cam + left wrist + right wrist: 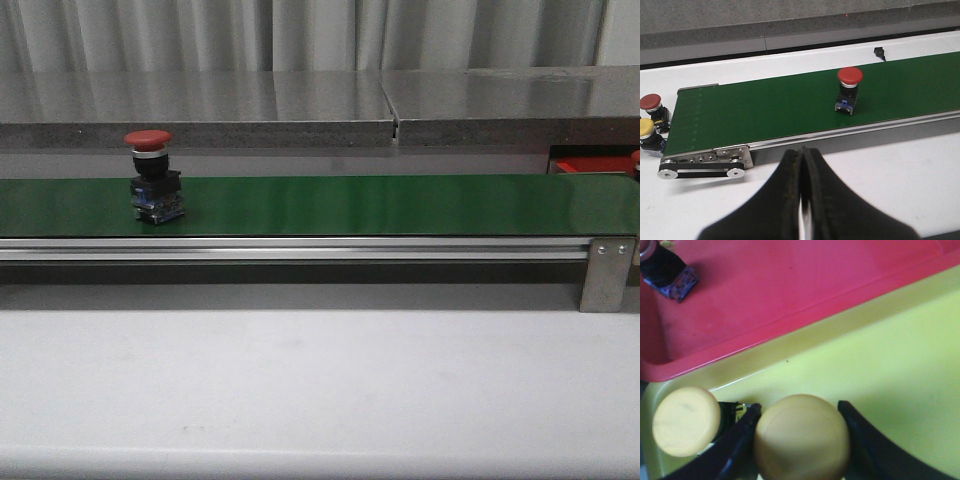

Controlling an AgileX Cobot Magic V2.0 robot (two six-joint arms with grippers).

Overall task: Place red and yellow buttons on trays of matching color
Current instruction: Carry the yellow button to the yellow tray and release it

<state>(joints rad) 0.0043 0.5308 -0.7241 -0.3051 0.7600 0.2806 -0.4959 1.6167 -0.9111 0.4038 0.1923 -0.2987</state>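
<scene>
Yellow button (801, 437) sits between the right pincer's (799, 440) fingers over the yellow tray (900, 375), apparently mid-placement; releasing comes next. The left pincer (801, 200) is closed, empty, well away from the belt's red button (849, 89).

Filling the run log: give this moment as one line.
left claw: shut, empty | right claw: around yellow button over yellow tray | red button: on belt

A red button (150, 176) stands upright on the green belt (380, 205) — toward its left end, behind the white table (320, 390).
</scene>
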